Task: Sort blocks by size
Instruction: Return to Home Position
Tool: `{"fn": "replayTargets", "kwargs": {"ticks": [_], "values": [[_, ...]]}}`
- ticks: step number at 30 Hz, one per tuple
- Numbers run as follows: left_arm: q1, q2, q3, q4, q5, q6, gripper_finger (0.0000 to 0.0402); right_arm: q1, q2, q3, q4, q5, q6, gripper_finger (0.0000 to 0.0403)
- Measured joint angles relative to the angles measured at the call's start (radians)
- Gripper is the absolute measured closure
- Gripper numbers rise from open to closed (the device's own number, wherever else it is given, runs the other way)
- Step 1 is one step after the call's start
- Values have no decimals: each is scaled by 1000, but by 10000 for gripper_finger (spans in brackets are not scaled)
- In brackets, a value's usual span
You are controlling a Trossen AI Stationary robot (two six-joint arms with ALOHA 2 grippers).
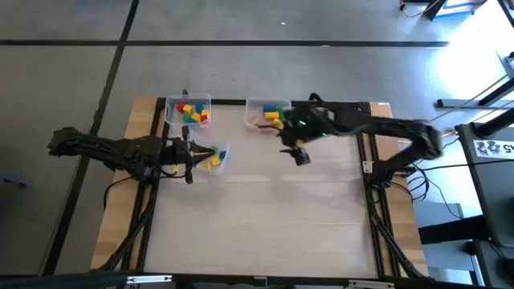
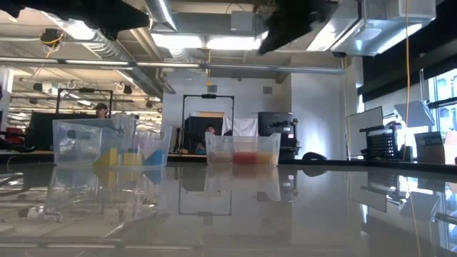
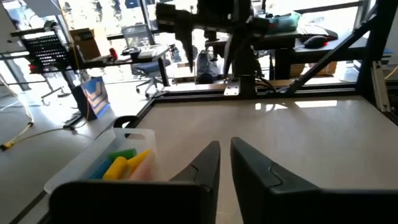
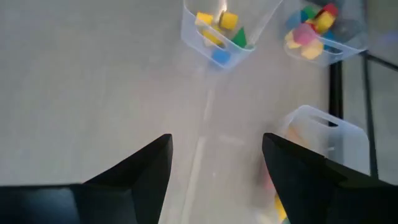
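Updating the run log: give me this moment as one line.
left gripper: nearly shut, nothing seen held, by near-left bin | right gripper: open, empty, beside back-right bin | blocks: in bins

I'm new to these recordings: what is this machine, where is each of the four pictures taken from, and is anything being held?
Two dark robot arms work at a table. The high view looks straight down; the low view looks level across the tabletop; each wrist view looks out past that arm's own fingers. On the table stand three clear bins: a far left bin, a near left bin and a middle bin, all holding small coloured blocks. The left gripper sits at the near left bin, its fingers nearly together; whether they pinch a block cannot be seen. The right gripper hovers beside the middle bin, open, with only bare table between its fingers.
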Motion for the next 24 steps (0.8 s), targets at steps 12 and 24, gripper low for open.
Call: {"fn": "replayTargets", "kwargs": {"ticks": [12, 24], "values": [[-3, 1, 0, -16, 2, -73, 391, 174, -567, -608, 362, 219, 197, 150], [-3, -9, -226, 302, 98, -132, 398, 299, -1025, -1085, 658, 346, 224, 150]]}}
